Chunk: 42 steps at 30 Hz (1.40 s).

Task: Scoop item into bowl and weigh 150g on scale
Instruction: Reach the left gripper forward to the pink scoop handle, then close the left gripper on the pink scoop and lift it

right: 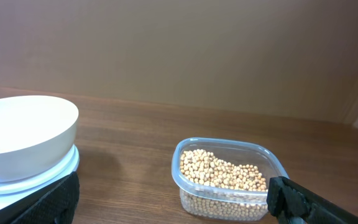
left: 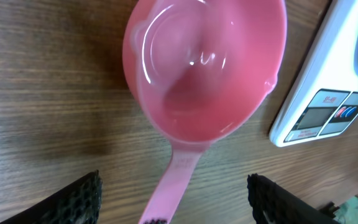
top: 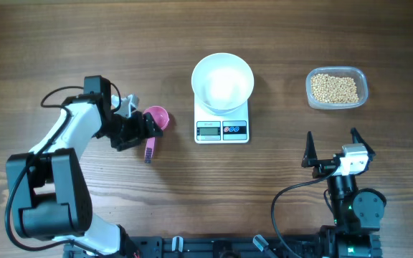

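While the pale-tan beans (top: 335,88) lie in the clear plastic tub (top: 365,89) far right, nearer the spread, empty right gripper (top: 331,147), the left gripper (top: 146,130) straddles the handle (left: 170,186) of the pink plastic scoop (left: 204,74), jaws parted, nothing gripped, the handle pointing back at it, just left of the flat white scale (top: 222,131) bearing the round white bowl (top: 223,82).

Soft, even indoor light with no hard shadows.
In the overhead view the wooden surface (top: 84,43) is evenly lit and sharp, while the inside of the white bowl (top: 223,81) is nearly washed out. The left wrist view is soft: the pink scoop (left: 204,68) sits very close and slightly blurred, with small white glints in its cup and a faint shadow at its left. In the right wrist view the beans (right: 222,171) are crisp, while the dark fingers (right: 303,199) in the lower corners are out of focus.
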Available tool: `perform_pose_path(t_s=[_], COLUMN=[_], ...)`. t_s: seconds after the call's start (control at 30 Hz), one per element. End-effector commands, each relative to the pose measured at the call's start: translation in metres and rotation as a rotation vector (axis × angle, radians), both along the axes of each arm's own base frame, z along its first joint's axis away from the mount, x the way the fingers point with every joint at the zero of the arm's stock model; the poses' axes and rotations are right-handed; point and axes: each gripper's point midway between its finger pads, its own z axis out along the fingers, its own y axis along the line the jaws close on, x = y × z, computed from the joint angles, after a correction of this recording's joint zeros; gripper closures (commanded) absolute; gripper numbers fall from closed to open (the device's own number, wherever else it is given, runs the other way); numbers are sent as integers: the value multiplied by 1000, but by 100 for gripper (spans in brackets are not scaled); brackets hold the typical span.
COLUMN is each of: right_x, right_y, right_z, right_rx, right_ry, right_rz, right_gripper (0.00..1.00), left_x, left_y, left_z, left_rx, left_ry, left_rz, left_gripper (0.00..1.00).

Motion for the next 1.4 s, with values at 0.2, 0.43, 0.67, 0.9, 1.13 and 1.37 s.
perform_pose_path(t_s=[0.2, 0.43, 0.67, 0.9, 1.13, 1.37], right_x=[0, 0, 0, 0, 0, 0], right_y=[-1, -1, -1, -1, -1, -1], right_z=[1, 1, 1, 1, 1, 1], right_rx=[-9, -9, -9, -9, -9, -9], right_ry=[-4, -4, -4, -4, -4, -4], right_rz=[-9, -9, -9, -9, -9, -9], right_gripper=[0, 0, 0, 0, 0, 0], left_x=[-2, -2, -6, -5, -4, -2], left_y=[-17, -16, -16, -16, -16, -17], left_z=[-5, -7, -14, -23, -24, -23], left_rx=[-121, -114, -114, -117, -117, -127], left_ry=[-32, -34, -30, -16, -19, 2], left_rz=[0, 3, 3, 28, 31, 71], left_gripper=[27, 30, 31, 37, 51, 61])
